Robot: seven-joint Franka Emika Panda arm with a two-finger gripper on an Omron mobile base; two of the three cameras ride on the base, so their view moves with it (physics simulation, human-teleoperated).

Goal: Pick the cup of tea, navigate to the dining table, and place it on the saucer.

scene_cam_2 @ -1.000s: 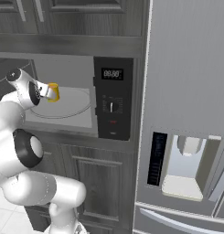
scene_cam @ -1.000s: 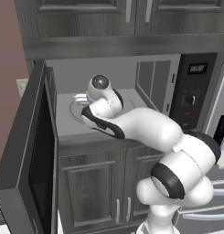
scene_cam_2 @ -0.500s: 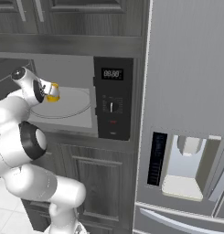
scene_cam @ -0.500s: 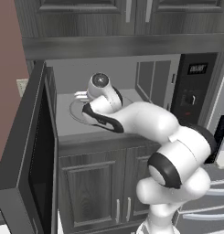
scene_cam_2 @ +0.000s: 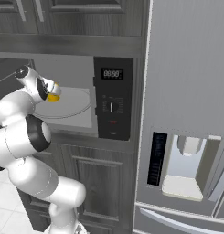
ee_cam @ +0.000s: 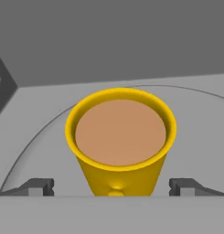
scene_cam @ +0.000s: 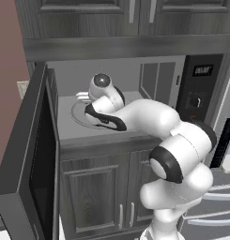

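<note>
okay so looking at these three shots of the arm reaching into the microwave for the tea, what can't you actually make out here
- Left base view: the cup of tea is hidden behind the arm's wrist.
- Right base view: just a sliver of the cup shows beside the wrist.
- Hand view: the cup's base on the turntable plate is cut off at the bottom edge.

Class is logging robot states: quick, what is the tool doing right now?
Tool: open, holding nothing; its fingertips stand either side of the cup of tea, apart from it, on the turntable plate.
</note>
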